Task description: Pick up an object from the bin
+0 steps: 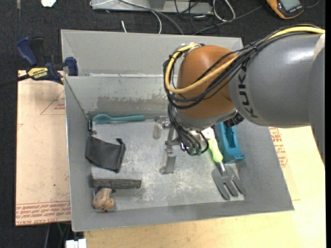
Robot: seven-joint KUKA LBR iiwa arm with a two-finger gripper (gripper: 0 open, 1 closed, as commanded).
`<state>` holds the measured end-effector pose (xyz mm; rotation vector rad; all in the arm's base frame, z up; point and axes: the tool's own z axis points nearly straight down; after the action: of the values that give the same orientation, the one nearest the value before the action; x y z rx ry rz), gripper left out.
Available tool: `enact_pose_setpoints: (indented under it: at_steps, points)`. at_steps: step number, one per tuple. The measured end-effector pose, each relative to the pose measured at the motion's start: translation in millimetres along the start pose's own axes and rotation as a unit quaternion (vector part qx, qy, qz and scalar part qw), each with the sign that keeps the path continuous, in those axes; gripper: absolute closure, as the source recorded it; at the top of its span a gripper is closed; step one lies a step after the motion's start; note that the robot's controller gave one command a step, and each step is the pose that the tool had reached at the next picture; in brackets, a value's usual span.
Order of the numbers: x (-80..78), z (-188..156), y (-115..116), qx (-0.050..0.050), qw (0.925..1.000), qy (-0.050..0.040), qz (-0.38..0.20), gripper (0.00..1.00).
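Claw point(166, 156) over scuffed grey bin point(150, 192), cannot tell its state; cables point(207, 6) across dark floor point(51, 22)

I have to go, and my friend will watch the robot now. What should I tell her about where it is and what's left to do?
Gripper: low over the bare middle of the bin; I cannot tell whether it is open or shut. Nothing is seen in it.
Things: a green-handled fork and a blue piece lie to its right. A black folded pouch, a dark bar and a brown lump lie to its left. A teal spoon lies by the back wall.
Done: nothing picked yet.
Left: close on one thing and lift it out.
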<state>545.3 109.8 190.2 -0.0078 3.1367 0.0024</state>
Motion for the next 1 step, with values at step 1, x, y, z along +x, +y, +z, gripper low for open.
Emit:
enact_pose_setpoints:
  at_steps: [1]
  points:
    - [41.1,9.4,16.0,-0.001,0.9998,0.0015,-0.020,0.00]
